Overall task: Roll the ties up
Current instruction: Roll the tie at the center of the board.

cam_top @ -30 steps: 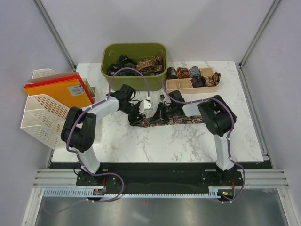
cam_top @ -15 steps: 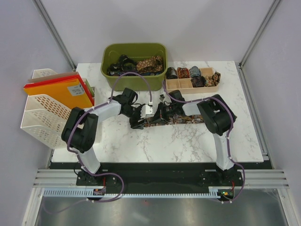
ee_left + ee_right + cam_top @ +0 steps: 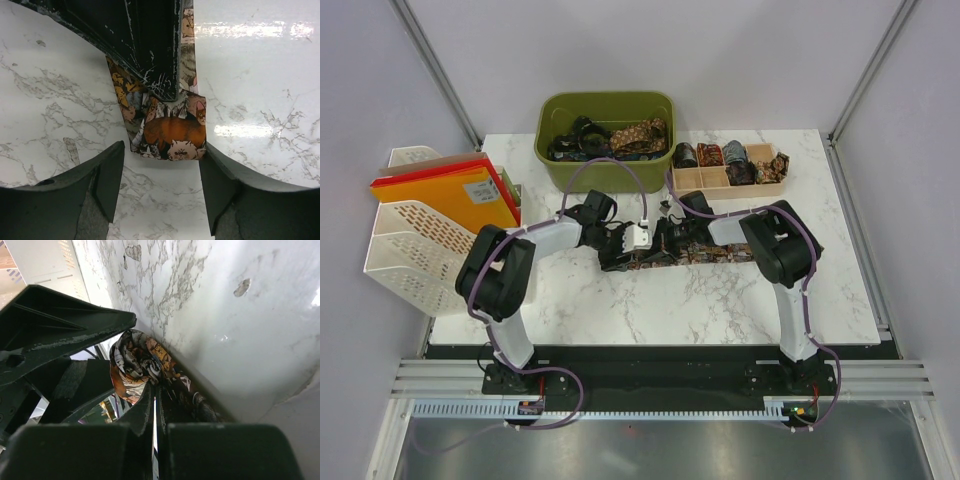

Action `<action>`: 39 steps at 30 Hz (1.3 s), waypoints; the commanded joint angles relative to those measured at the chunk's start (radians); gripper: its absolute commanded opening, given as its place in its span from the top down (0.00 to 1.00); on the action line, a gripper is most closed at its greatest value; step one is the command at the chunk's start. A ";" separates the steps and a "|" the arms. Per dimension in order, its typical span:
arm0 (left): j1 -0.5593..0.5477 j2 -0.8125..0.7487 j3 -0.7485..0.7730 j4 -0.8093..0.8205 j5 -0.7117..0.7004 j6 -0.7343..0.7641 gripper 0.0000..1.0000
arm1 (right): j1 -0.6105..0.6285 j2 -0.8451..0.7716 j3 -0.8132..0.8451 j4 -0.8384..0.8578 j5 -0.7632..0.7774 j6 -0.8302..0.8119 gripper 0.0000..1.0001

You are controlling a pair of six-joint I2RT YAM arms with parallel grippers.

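Note:
A dark tie [image 3: 712,253] with an orange-brown cat print lies stretched across the middle of the table. My right gripper [image 3: 661,243] is shut on its left end. In the right wrist view the fabric [image 3: 136,361] curls round the tips of that gripper [image 3: 155,407]. In the left wrist view the folded end [image 3: 170,134] sticks out from under the right gripper's black fingers [image 3: 145,45]. My left gripper [image 3: 162,165] stands open just in front of that end, one finger to each side, not touching it. From above, the left gripper [image 3: 623,244] is right beside the right one.
A green bin [image 3: 552,122] at the back holds several loose ties. A wooden tray [image 3: 772,187] to its right holds rolled ties. A white file rack [image 3: 408,235] with orange folders [image 3: 445,195] stands at the left table edge.
My left gripper has come down toward the table beside the tie's end and the right gripper. The right arm and the tie have stayed where they were.

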 commanded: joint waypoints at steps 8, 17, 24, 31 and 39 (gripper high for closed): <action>-0.001 -0.057 0.049 -0.060 0.156 -0.027 0.55 | -0.011 0.054 -0.019 -0.120 0.240 -0.076 1.00; -0.054 0.003 0.138 -0.079 0.153 -0.114 0.57 | -0.008 0.062 -0.002 -0.120 0.237 -0.055 1.00; -0.103 0.066 0.189 -0.086 0.108 -0.177 0.48 | -0.008 0.065 -0.004 -0.109 0.240 -0.027 1.00; -0.119 0.101 0.222 -0.128 0.082 -0.192 0.46 | -0.007 0.062 -0.004 -0.103 0.243 -0.016 1.00; -0.169 0.166 0.248 -0.146 -0.074 -0.211 0.62 | -0.008 0.019 0.001 -0.079 0.171 -0.004 1.00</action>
